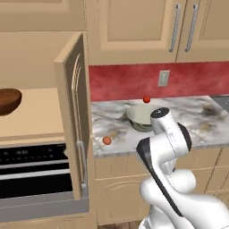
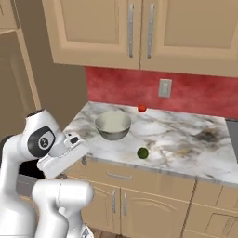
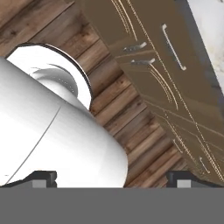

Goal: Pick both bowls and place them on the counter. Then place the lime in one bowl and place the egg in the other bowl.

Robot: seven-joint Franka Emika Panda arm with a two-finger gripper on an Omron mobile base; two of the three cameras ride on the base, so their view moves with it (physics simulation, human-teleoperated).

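Brown wooden bowl point(image 1: 9, 100) shelved at left; lime point(image 2: 142, 152) at right.

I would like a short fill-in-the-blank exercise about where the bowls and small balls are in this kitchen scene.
1. The pale bowl stands on the marbled ____.
2. The dark wooden bowl sits on the tan ____.
3. The small ball at the backsplash, behind the pale bowl, is ____ in colour.
4. The lime lies ____ the pale bowl, not inside it.

Missing words: counter; shelf; red; outside

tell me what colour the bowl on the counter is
Pale grey-green bowl, glossy; clearest in the right base view.
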